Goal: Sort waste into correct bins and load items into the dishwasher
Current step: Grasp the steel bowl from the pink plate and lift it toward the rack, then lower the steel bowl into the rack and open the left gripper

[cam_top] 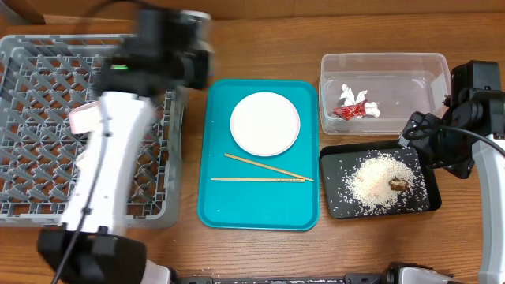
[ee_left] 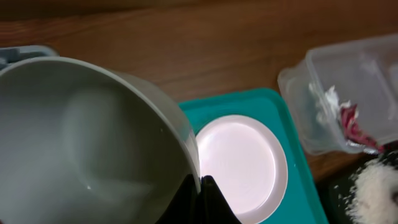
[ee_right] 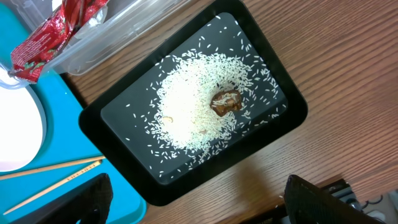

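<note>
The grey-green bowl (ee_left: 93,143) is held off the table, tilted, with the left gripper (ee_left: 204,193) clamped on its rim; one dark finger shows on each side of the rim. From overhead the left wrist is blurred above the far right corner of the grey dish rack (cam_top: 47,71), which sits at the left of the table. A pale pink bowl (cam_top: 81,120) shows in part inside the rack, beside the left arm.

Just right of the rack lies the teal tray (cam_top: 260,209). The white plate (cam_top: 265,123) rests on its far half, and the two chopsticks (cam_top: 260,179) lie on its near half, apart at the left and meeting at the right.

Further right, the clear tub (cam_top: 410,67) stands at the far side and holds the red wrapper (cam_top: 351,110) with crumpled white paper (cam_top: 348,94). Just near of it, the black tray (ee_right: 273,68) carries the rice (ee_right: 186,106), with the brown scrap (ee_right: 225,101) on the heap's right side.

The right gripper (ee_right: 199,194) hangs over the black tray's far right corner, its fingers spread wide apart and holding nothing.
</note>
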You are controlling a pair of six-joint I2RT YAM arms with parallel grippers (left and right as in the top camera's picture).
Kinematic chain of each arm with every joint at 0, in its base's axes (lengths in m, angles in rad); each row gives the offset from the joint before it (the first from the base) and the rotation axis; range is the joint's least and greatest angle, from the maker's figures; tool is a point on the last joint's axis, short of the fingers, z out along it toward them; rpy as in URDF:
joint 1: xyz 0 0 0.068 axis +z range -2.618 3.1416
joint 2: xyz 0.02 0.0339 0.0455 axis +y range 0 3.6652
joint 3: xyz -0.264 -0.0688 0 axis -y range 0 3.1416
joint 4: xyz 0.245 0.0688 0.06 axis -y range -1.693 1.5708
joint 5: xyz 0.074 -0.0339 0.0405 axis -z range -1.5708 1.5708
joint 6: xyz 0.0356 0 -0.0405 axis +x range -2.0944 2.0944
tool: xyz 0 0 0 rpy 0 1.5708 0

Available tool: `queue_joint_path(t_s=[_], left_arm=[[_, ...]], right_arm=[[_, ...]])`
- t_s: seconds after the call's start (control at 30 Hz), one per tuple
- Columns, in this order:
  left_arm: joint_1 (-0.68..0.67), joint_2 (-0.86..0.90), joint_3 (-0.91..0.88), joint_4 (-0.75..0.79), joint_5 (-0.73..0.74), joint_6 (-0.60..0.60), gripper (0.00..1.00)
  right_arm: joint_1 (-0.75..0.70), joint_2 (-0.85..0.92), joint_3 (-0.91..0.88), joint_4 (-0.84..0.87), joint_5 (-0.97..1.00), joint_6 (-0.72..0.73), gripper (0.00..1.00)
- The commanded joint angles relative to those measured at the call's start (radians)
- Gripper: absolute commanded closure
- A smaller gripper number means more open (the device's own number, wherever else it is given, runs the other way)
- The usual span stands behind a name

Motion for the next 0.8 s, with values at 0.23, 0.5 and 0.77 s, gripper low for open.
queue_joint_path(t_s=[0.23,0.5,0.77], left_arm=[[0.433,0.214,-0.003,-0.017,0.808,0.029,0.96],[0.566,0.379,-0.003,-0.018,0.938,0.075,0.96],[0.666,0.439,-0.003,-0.024,0.977,0.107,0.96]], right_arm=[[0.003,-0.004,0.005,0.001,0.010,0.001,0.10],[0.003,-0.004,0.005,-0.006,0.010,0.001,0.10],[0.003,-0.004,0.005,-0.006,0.009,0.002,0.10]])
